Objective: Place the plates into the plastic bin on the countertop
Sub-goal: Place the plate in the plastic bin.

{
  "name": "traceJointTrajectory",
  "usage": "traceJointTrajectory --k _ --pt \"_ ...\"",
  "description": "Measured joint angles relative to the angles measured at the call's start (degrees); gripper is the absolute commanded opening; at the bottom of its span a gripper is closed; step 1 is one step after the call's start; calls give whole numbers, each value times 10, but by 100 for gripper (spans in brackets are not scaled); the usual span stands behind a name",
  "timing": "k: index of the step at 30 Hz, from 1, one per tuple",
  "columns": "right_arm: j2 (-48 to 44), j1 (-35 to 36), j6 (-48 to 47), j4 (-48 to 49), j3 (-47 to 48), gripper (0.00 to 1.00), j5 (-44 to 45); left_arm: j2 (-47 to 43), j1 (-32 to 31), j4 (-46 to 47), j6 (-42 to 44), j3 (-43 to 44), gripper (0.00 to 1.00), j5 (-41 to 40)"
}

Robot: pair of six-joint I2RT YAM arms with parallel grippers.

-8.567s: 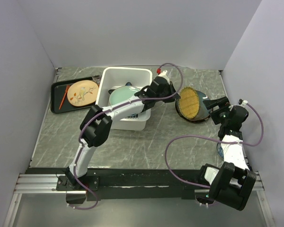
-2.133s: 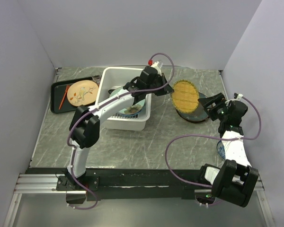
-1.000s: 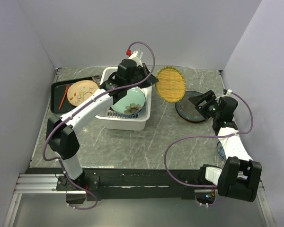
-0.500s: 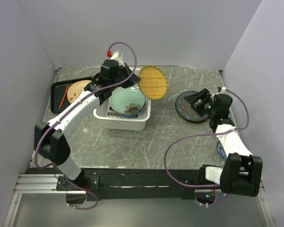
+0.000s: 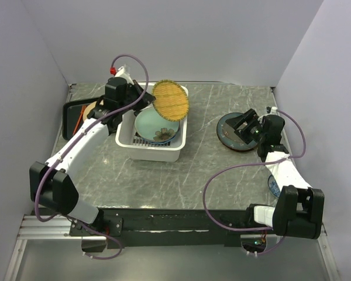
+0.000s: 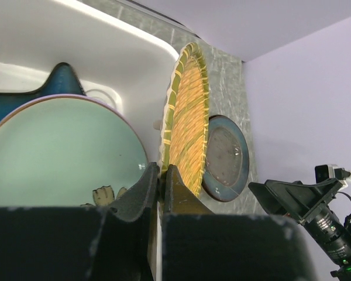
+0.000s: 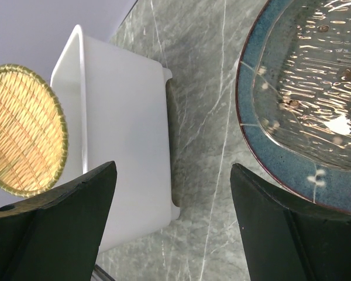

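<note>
Over the plastic bin [image 5: 149, 153], yellow woven plate [image 5: 170, 100] on edge, clamped in left claw [image 6: 162, 178].

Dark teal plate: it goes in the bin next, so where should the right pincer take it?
Probably by its rim on the side nearest the right pincer, coming low from the right: the dark teal plate lies flat on the countertop, so only its raised edge offers a pinch.

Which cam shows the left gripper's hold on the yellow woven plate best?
Left wrist: both fingers of the left gripper pinch the yellow woven plate at its rim, seen close. Top external shows the plate tilted over the plastic bin, the pinch too small. Right wrist shows only the plate's face.
</note>
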Motion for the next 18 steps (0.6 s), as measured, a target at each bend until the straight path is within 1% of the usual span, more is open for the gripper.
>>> traceJointTrajectory --k 9,18 --pt "10 5 0 0 2 85 2 -35 24 9 -12 -44 1 0" --pt "10 7 0 0 3 85 3 -41 32 16 -15 -93 1 0"
